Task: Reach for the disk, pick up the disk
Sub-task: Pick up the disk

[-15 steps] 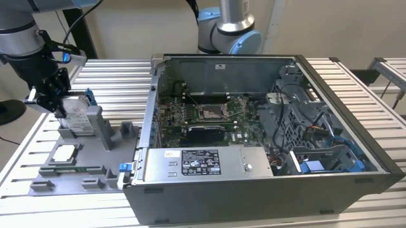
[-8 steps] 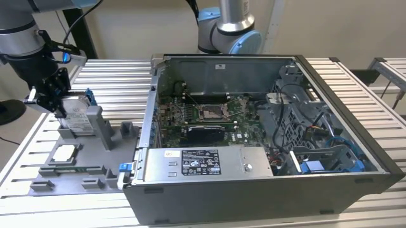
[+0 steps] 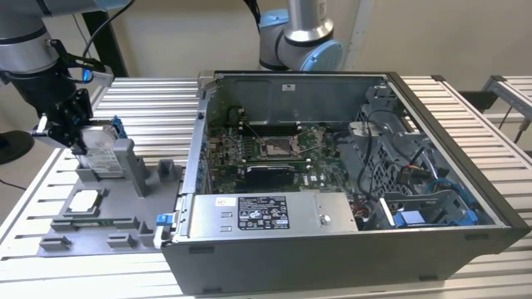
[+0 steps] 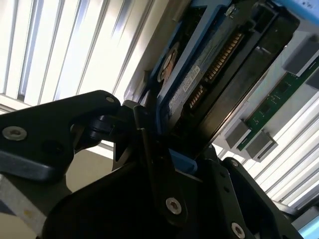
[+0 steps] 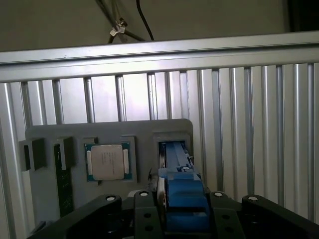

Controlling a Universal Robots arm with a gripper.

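Disk (image 3: 101,148): flat rectangular silver metal hard drive with blue plastic side rails, stood on edge in a grey plastic holder tray (image 3: 124,208). My black two-fingered pincer (image 3: 79,134) pinched its upper end, one finger on each broad face. I judged it stiff, dense and shock-shy, with smooth faces that might slip. Ribbed aluminium table (image 3: 158,103) below; open grey computer case (image 3: 332,261) well aside.

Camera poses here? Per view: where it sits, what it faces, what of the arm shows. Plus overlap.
Exterior view: off the arm, raised, looking down on the open computer case and grey fixture; arm with gripper shut on the disk at the exterior view's left.
First wrist view: behind the gripper, facing past the disk to fixture, chip and roller table; finger linkage shows.
Second wrist view: close beside the gripper, facing along the disk's connector edge; black linkage shows.
Shared: all see gripper and disk.
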